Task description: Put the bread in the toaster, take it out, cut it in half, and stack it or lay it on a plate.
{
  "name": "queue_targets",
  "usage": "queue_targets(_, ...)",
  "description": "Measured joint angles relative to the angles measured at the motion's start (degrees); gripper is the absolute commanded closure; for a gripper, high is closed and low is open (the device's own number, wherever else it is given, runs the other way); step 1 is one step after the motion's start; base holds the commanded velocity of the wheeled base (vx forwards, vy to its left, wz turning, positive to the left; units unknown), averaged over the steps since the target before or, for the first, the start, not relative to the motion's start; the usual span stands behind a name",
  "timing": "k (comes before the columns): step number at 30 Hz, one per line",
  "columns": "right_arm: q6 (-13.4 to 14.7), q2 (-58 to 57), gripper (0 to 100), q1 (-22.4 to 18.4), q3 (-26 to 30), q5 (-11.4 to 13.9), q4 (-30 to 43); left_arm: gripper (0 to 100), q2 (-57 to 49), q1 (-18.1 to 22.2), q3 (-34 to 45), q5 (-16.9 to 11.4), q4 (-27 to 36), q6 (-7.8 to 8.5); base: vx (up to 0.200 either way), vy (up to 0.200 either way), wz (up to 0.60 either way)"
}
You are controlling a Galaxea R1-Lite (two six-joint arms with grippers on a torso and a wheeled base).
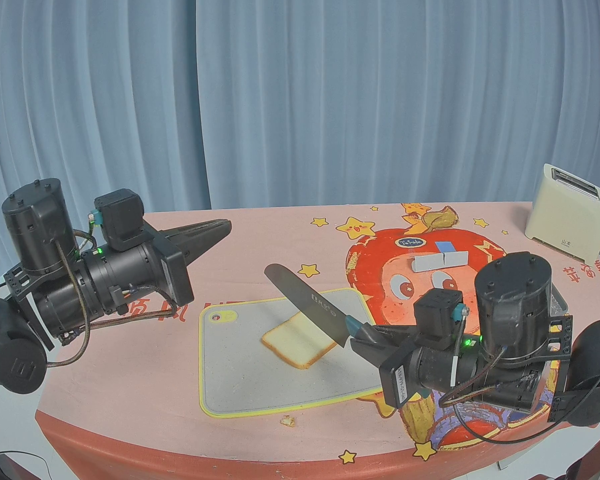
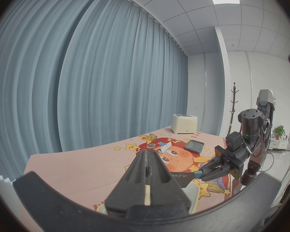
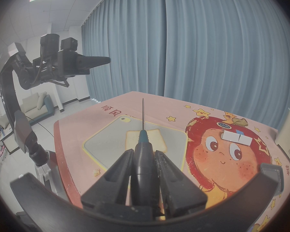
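Right gripper (image 1: 361,337) is clamped on the knife (image 1: 308,299) handle, blade pointing away and to its left, across the middle of the bread (image 1: 293,347). The slice lies flat on the cutting board (image 1: 247,375), right under the blade; contact unclear. Left gripper (image 1: 224,227) is pressed together, empty, well apart. Right arm's cut, I'd say: straight down.

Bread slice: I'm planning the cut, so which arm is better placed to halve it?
Right. The right tool is shut on the knife, whose blade lies over the bread slice on the cutting board. The left tool is shut, holds nothing, and hangs off to the board's left.
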Motion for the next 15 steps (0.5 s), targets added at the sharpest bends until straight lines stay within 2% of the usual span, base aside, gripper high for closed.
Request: queue_targets(15,-0.28,0.06,100,0.11,2.67,0.35,-0.34,100,5.35,-0.13,-1.71,1.85,-5.47,-0.05,0.0,0.0,0.0)
